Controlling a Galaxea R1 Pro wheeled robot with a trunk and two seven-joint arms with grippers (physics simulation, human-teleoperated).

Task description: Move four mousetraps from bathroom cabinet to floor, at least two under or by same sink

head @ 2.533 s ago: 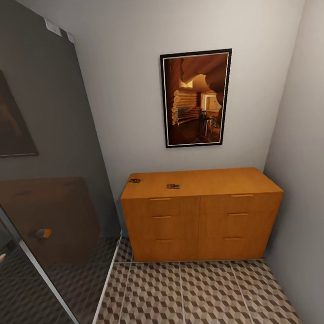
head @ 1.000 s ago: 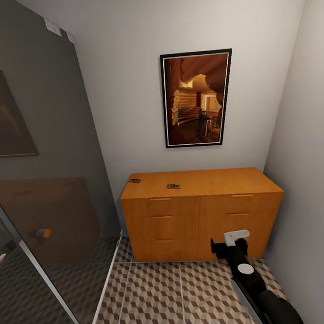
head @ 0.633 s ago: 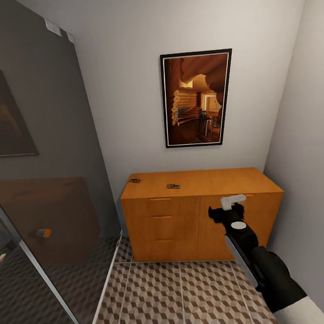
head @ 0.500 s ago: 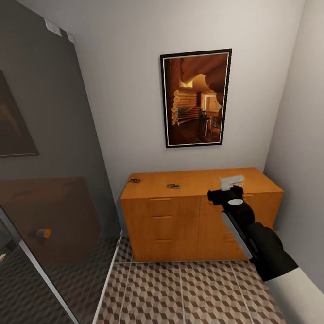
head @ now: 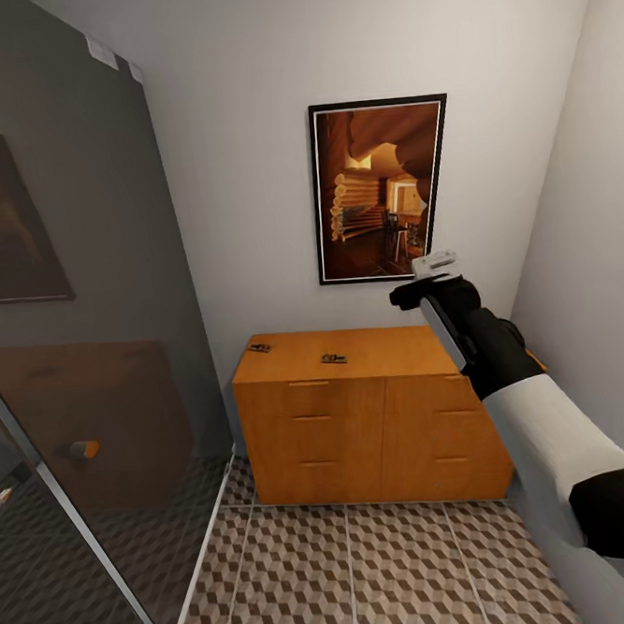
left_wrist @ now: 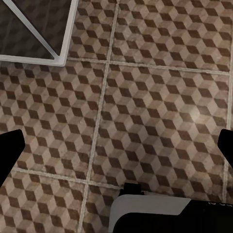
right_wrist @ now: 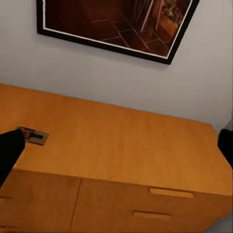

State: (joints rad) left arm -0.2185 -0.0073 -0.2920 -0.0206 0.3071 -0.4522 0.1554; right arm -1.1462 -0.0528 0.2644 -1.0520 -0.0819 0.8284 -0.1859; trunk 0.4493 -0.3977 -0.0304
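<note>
The orange-brown cabinet (head: pixel 386 419) stands against the far wall. Two mousetraps lie on its top, one near the left back corner (head: pixel 259 348) and one further forward (head: pixel 333 358). My right gripper (head: pixel 412 293) hangs above the cabinet's right half, in front of the picture's lower corner. In the right wrist view it (right_wrist: pixel 116 145) is open over the cabinet top (right_wrist: pixel 126 145), with one mousetrap (right_wrist: pixel 33 135) near one finger. My left gripper (left_wrist: pixel 116 148) is open and empty, pointing down at the bathroom floor (left_wrist: pixel 155 97). The sink is out of view.
A dark glass shower enclosure (head: pixel 87 320) with a white base frame (left_wrist: pixel 39 56) takes up the left side. A framed picture (head: pixel 382 189) hangs above the cabinet. A wall (head: pixel 590 262) closes the right. Patterned floor tiles (head: pixel 351 572) stretch in front of the cabinet.
My right arm came into view and rose from in front of the lower drawers to above the cabinet top. The two mousetraps and the camera have not moved.
</note>
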